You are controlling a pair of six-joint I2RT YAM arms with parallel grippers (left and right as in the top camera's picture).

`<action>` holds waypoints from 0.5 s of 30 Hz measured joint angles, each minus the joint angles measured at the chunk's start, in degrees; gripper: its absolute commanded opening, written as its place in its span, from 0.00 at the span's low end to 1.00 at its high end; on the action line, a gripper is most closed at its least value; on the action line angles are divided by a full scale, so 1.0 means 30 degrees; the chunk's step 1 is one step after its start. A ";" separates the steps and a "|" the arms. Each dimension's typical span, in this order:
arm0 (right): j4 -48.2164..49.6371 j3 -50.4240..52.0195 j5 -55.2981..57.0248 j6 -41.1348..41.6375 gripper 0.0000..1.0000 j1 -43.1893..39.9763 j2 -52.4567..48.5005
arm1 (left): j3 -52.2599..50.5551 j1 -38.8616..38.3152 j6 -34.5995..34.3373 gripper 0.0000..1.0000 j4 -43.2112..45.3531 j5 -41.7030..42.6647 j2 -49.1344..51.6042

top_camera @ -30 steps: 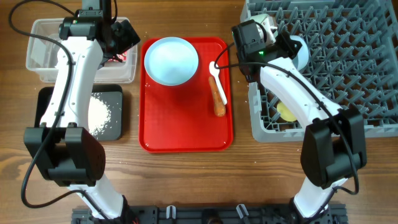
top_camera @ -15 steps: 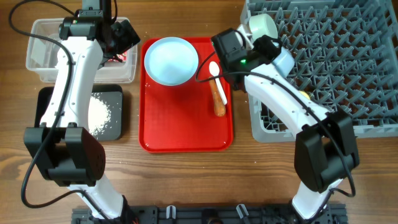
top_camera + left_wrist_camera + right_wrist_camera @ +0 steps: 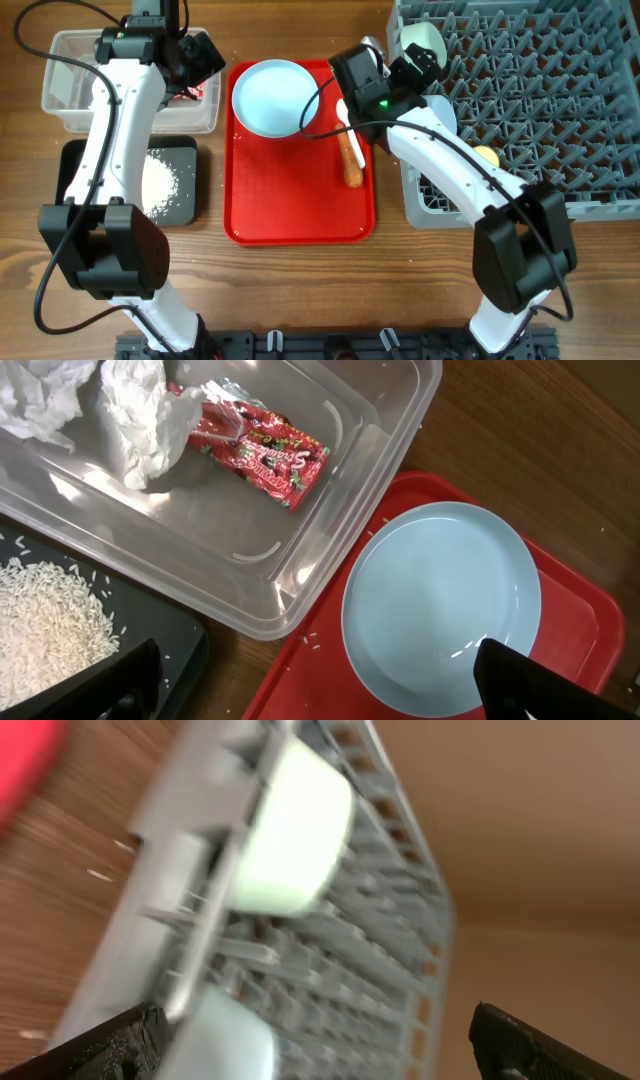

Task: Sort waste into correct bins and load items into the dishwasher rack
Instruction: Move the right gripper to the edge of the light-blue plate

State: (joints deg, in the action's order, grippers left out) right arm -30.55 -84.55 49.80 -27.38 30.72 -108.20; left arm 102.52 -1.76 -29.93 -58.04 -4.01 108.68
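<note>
Right gripper (image 3: 315, 1018): the wrist view was blurred, but both fingers showed at the bottom corners, spread wide with nothing between them. We logged it as fully parted and empty.

It pointed out over the far-left corner of the rack (image 3: 560, 100), facing the pale green bowl (image 3: 295, 830) seated among the pegs. The light blue bowl (image 3: 443, 112) sat just beside that, nearer the robot.

Relation the next move turns on: the spoon (image 3: 344, 112) and the carrot (image 3: 350, 160) lay behind this gripper, not ahead of it. Both were on the red tray (image 3: 300, 215), to the left of the rack and partly under the right wrist.

- Their long axes ran roughly from the far side toward the robot, side by side.
- The spoon's bowl end was at the far end.
- We could not tell whether the two were touching.

We judged that the gripper would have to swing back off the rack and come down with its fingers set across that axis. The right arm was clearly the nearer one to both.

Left gripper (image 3: 318, 650): fingers wide apart and empty. It hung over the right end of the clear tub (image 3: 70, 85), where the wrapper (image 3: 265, 455) and tissue (image 3: 140, 415) lay.

Outward from there, the plate (image 3: 272, 95) sat just to its right on the red tray, between the two arms. The rice (image 3: 160, 180) lay in the black tray (image 3: 80, 165).
</note>
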 measured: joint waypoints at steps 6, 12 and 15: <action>-0.0087 -0.0022 -0.8255 0.3024 0.99 0.0044 0.3606 | 0.0000 0.0000 -0.0007 1.00 -0.0007 0.0000 0.0000; -0.0146 -0.0546 -1.6058 0.7402 1.00 0.0087 0.5610 | 0.0000 0.0000 -0.0007 1.00 0.0000 0.0000 0.0000; 0.0321 -0.0546 -1.8010 0.8801 0.81 0.0087 0.5501 | 0.0000 0.0000 -0.0007 1.00 -0.0007 0.0000 0.0000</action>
State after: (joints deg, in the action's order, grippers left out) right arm -29.58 -86.19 -4.23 -0.97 30.98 -91.70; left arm 102.52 -1.76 -29.95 -58.06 -4.01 108.68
